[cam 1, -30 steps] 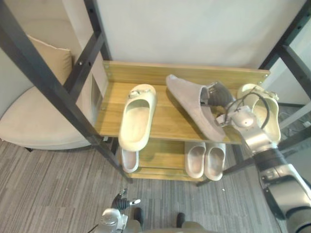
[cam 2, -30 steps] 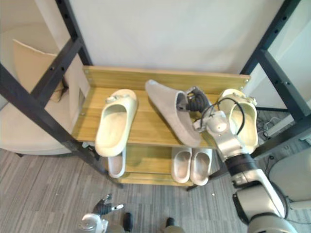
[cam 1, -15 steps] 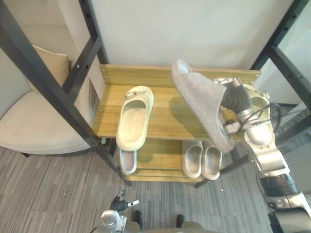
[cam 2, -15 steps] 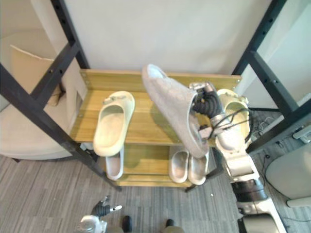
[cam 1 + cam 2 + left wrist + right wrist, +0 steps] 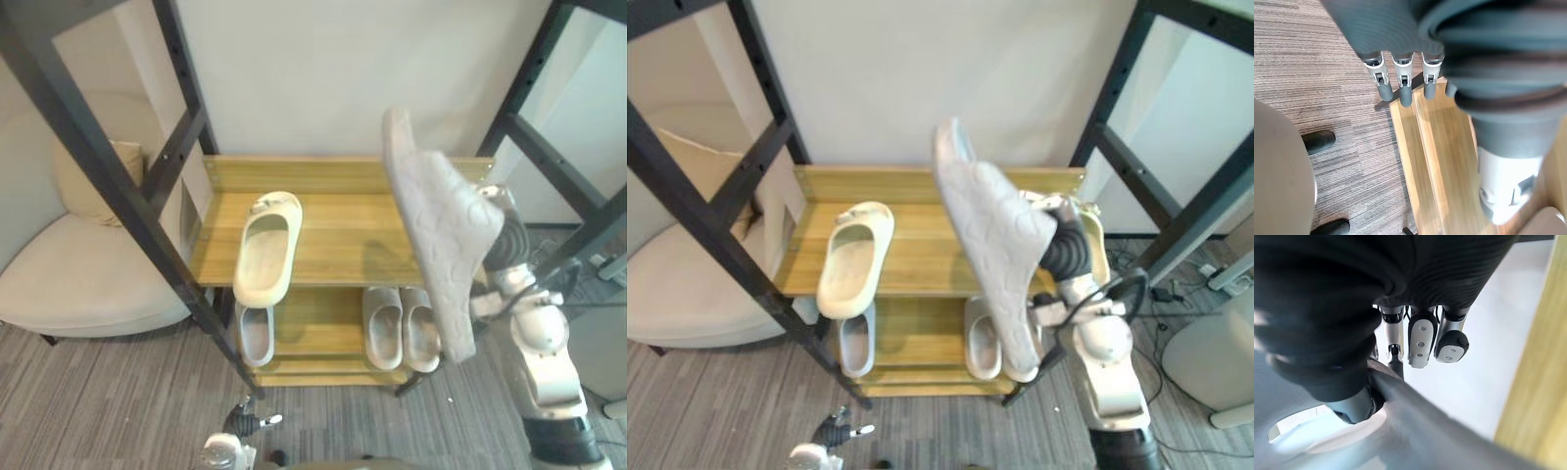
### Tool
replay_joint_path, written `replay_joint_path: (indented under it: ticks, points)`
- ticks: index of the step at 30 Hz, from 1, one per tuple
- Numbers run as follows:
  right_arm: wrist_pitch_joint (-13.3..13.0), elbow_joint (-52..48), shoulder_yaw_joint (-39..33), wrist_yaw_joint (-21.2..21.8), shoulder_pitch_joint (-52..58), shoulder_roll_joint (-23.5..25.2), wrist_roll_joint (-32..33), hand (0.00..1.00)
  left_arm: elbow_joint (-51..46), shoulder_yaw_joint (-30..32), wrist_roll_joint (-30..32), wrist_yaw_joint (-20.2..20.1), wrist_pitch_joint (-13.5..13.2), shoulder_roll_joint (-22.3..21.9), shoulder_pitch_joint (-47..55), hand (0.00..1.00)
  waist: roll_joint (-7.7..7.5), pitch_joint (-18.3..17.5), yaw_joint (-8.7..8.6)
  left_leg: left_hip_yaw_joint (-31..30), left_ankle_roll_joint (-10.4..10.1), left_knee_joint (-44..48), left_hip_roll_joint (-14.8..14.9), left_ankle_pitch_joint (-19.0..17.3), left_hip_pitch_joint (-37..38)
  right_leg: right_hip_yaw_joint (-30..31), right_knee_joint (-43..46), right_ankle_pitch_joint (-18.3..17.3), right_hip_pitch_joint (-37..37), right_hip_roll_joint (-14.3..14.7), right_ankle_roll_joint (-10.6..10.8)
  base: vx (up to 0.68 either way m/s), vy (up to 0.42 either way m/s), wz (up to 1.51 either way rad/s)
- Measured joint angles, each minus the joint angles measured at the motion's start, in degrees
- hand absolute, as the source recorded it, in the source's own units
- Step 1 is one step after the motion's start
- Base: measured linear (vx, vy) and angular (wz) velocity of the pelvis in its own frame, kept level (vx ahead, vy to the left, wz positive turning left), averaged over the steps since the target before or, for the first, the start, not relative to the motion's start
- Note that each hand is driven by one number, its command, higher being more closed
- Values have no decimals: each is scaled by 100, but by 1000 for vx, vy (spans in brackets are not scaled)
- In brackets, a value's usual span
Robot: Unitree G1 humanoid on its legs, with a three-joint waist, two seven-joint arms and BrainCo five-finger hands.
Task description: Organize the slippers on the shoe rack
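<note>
One grey slipper (image 5: 436,240), lying on the top shelf (image 5: 343,235) a second earlier, had been lifted clear of it and stood nearly upright, toe up, its patterned sole toward the camera. The right hand (image 5: 1065,250) gripped it, fingers curled round its upper. The left hand (image 5: 1403,90) hung low over the floor (image 5: 118,401), fingers straight. On the shoe rack (image 5: 343,171), the lower shelf (image 5: 318,323) held a pale pair (image 5: 384,328) at right and a single pale slipper (image 5: 257,335) at left; the top shelf held a cream slipper (image 5: 266,250) at left.
</note>
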Motion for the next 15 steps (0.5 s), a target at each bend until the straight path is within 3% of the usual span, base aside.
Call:
replay_joint_path:
  ticks: [7,10,15]
  points:
    - [11,22,851,561,964,-92,18,100,50,-340,3,-25,-89,-18,-17,0,107,-40,-18,-46,-64,158,4,-65,-11,0,416,-263,-109,-28,-30,-69,-25,4]
    - [8,80,1318,725,981,-451,-174,100,74,-567,1,-133,-97,-8,-147,0,176,90,-17,-122,-79,1007,5,-362,-559,-33,773,-361,-387,-72,-39,-67,-26,14]
    - [-8,867,1840,659,390,-976,-685,100,152,-786,-82,-121,-128,-17,-609,0,391,690,22,-320,-132,2988,265,-1067,-1900,-111,1957,-715,-1226,96,-133,-168,-52,14]
